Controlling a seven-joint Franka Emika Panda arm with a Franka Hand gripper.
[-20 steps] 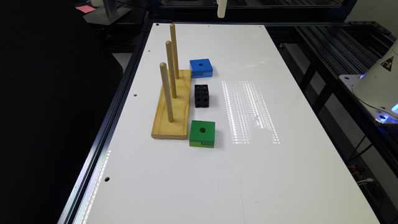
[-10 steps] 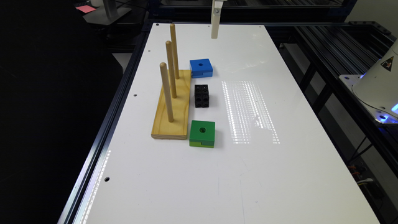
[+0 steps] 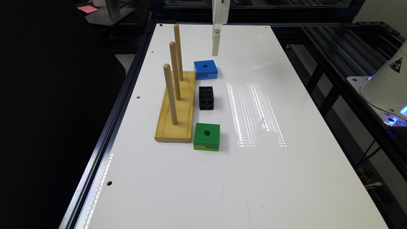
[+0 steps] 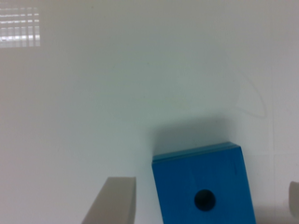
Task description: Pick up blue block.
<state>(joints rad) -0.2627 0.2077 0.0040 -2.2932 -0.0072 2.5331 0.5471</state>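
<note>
Blue block flat on white table, far end of row beside wooden peg board with 3 pegs. Black cube next nearer, green block nearest. Gripper hangs above blue block, not touching, jaws spread wide either side. Yellow warning triangle on robot base at right; no legible writing.

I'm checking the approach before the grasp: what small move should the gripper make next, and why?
Probably lower while moving a little left, toward the peg board, with a slight twist to square up. In the wrist view the blue block lies between the open fingers, a little skewed to them, and in the exterior view the gripper hangs above the block, not touching it.
</note>
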